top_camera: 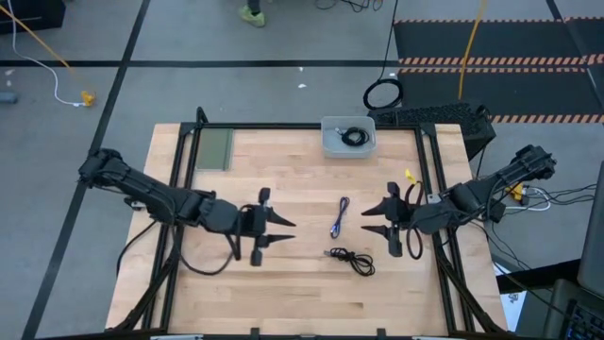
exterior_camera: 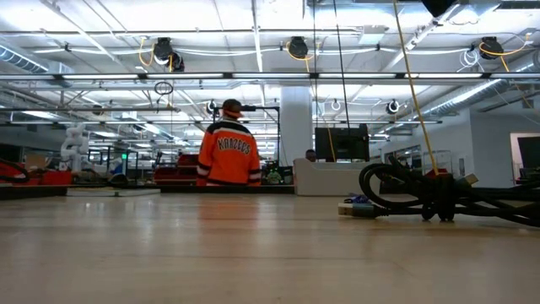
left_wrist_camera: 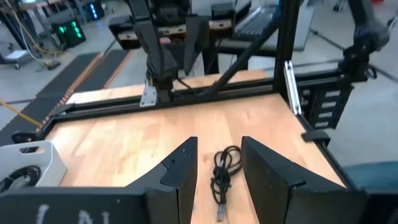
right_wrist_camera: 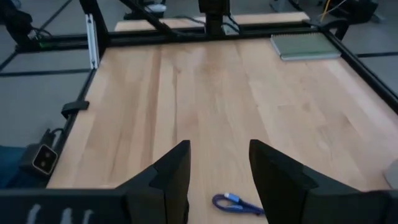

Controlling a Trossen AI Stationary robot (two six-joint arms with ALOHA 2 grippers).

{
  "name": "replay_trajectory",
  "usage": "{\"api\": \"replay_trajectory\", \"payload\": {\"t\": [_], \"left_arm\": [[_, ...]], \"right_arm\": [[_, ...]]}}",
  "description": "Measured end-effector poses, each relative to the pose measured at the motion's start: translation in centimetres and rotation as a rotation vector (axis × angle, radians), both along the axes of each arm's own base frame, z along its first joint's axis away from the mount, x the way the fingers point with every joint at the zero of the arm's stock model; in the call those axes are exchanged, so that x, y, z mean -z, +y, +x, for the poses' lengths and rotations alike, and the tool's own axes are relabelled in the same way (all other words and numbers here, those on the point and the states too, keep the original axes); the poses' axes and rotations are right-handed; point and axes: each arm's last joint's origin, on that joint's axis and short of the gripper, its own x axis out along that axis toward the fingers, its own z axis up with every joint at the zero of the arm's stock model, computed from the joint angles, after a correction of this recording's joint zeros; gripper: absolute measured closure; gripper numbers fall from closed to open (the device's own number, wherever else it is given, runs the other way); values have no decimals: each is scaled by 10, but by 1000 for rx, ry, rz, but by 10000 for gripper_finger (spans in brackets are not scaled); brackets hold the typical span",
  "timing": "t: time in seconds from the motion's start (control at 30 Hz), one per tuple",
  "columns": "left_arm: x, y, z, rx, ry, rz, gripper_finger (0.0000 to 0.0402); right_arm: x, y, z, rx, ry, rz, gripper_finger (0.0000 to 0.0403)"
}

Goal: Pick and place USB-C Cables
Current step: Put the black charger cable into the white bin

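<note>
A blue-purple USB-C cable [top_camera: 340, 217], folded straight, lies on the wooden table [top_camera: 283, 293] between my two grippers. A black USB-C cable [top_camera: 351, 258] lies loosely coiled nearer the front edge; the left wrist view shows it [left_wrist_camera: 224, 171] ahead of that arm's fingers. A second black coil [top_camera: 354, 136] lies in a grey tray [top_camera: 330, 144] at the far edge. My left gripper [top_camera: 286, 231] is open and empty, left of the cables. My right gripper [top_camera: 370, 219] is open and empty, just right of the blue-purple cable, which also shows in the right wrist view [right_wrist_camera: 236, 202].
A green notebook [top_camera: 214, 148] lies at the table's far left. A black frame rail [top_camera: 429, 179] runs along the table's sides. A large black ring of cable [top_camera: 382, 94] lies on the floor beyond the table. A person in an orange jacket [exterior_camera: 229, 152] stands far behind.
</note>
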Motion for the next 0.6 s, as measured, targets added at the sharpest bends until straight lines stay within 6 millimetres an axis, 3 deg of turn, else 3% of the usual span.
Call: {"api": "replay_trajectory", "payload": {"t": [0.27, 0.6], "left_arm": [[-4, -10, 29, -27, 43, 25, 275], [9, -11, 62, -38, 159, 63, 275]], "right_arm": [[11, -3, -7, 51, 118, 29, 245], [23, -4, -18, 124, 279, 147, 245]]}}
